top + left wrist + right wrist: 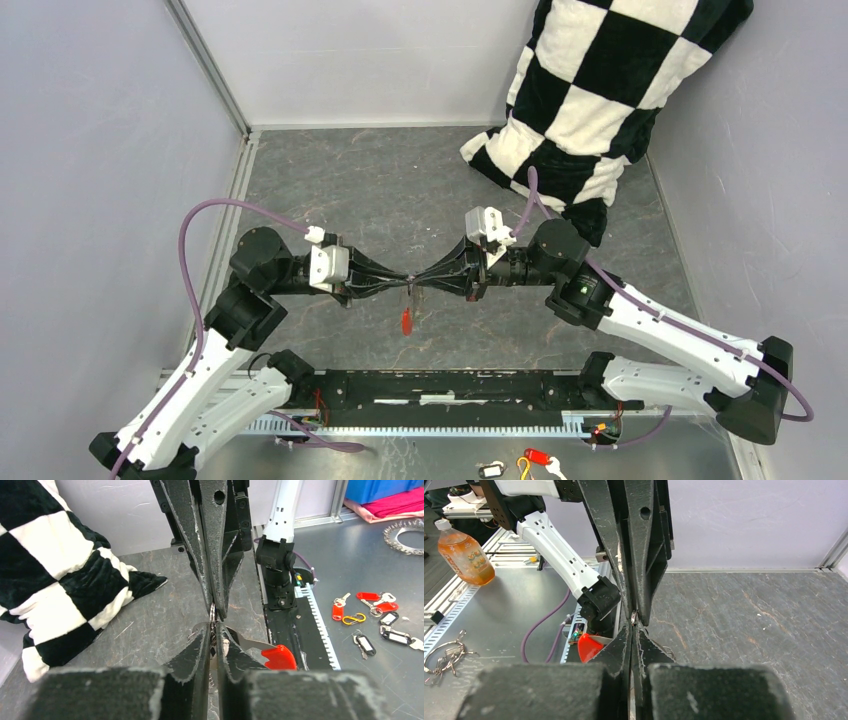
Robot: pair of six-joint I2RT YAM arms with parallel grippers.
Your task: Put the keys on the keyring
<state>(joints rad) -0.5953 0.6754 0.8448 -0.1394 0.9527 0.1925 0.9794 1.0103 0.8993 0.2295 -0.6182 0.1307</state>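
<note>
Left gripper (404, 282) and right gripper (423, 281) meet tip to tip, forearms level, over the worktop (400, 180) middle, closer to its near edge. Right jaws are pinched on the keyring (212, 614). Left jaws sit nearly together round it; we can't tell if they grip. Red key (405, 321) hangs just below the tips. We see bare worktop toward the far and left edges, and a cushion (590, 90) in the far-right corner.
</note>
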